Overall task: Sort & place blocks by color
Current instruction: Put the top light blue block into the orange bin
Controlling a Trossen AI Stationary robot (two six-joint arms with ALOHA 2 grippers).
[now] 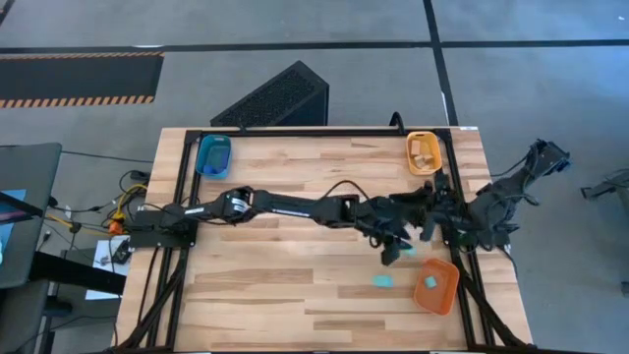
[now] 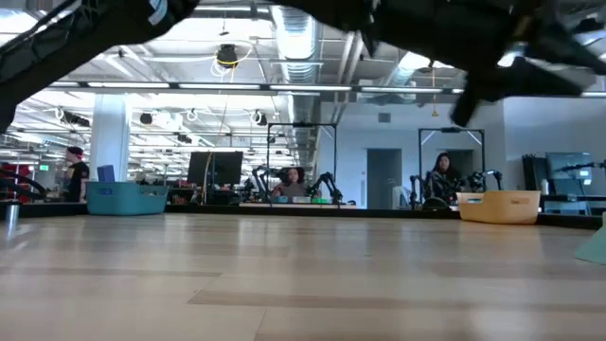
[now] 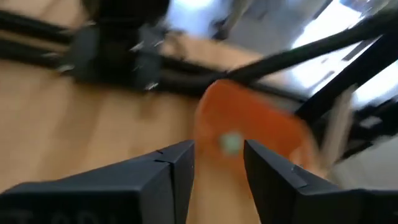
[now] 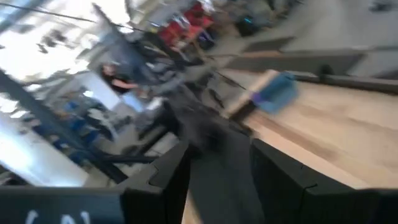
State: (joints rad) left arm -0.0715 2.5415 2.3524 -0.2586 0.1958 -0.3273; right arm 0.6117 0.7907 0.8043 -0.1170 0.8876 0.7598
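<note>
My left arm reaches across the table to its right half. My left gripper hangs open above the wood, with nothing between its fingers. Past its fingertips lies the orange tray with a light cyan block in it. Another cyan block lies on the table left of that tray. A third cyan piece shows right at the left gripper's tip; whether they touch I cannot tell. My right gripper is open and held high at the table's right side.
A yellow-orange tray with tan wooden pieces stands at the far right corner. A blue tray stands at the far left. The two arms are close together near the right edge. People sit in the room beyond the table.
</note>
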